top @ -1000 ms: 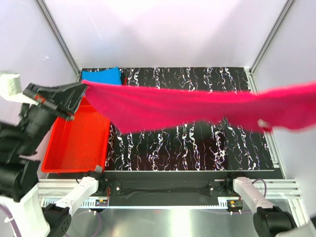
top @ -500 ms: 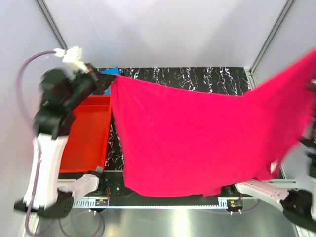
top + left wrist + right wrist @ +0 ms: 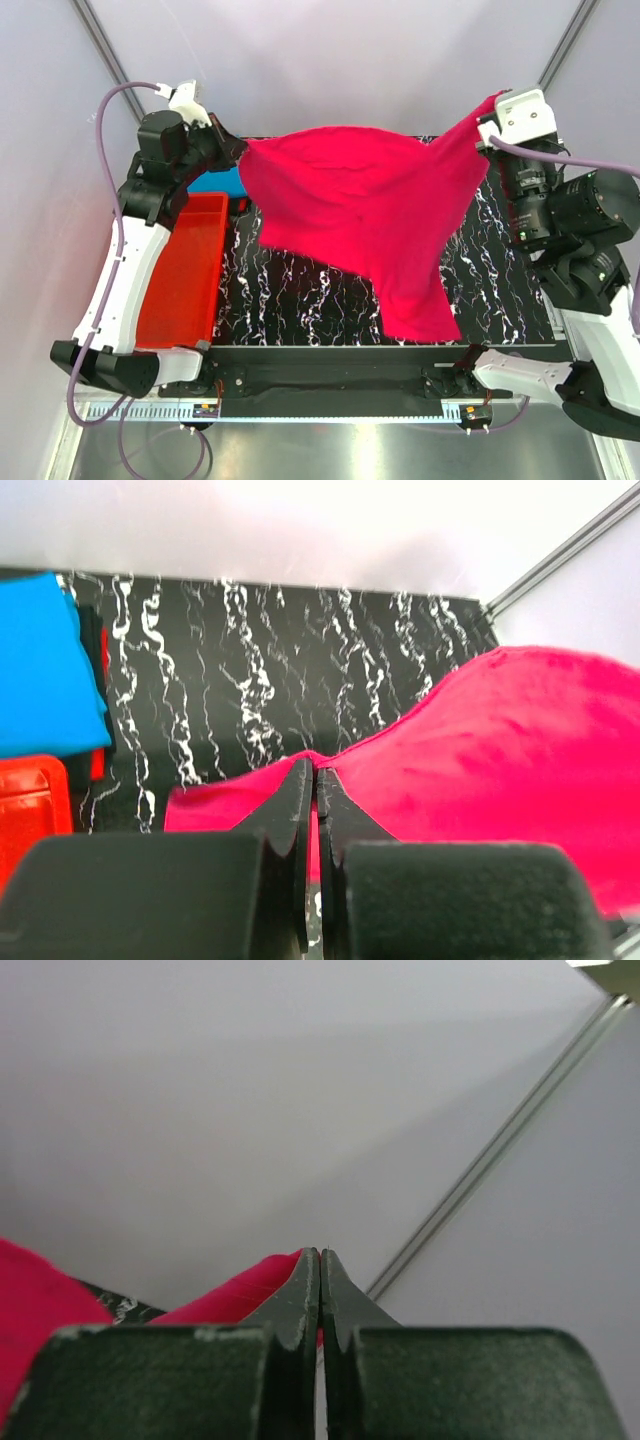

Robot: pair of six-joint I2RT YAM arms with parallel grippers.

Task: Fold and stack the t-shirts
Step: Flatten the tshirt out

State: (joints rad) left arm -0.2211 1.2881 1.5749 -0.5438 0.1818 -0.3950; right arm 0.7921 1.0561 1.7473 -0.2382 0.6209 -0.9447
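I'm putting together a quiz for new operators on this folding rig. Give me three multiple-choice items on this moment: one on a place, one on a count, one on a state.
1. Where does the turquoise t-shirt lie?
A. past the far end of the red tray
B. inside the tray
C. held up in the air

2. How many end effectors grip the pink t-shirt?
A. none
B. one
C. two

3. What state is the pink t-shirt in?
A. folded flat
B. lifted, hanging spread between the two end effectors
C. bunched in the tray

Key:
1 A: the top view shows blue cloth beyond the tray.
2 C: the left end effector and the right end effector are each shut on a pink edge.
3 B: it sags above the table.
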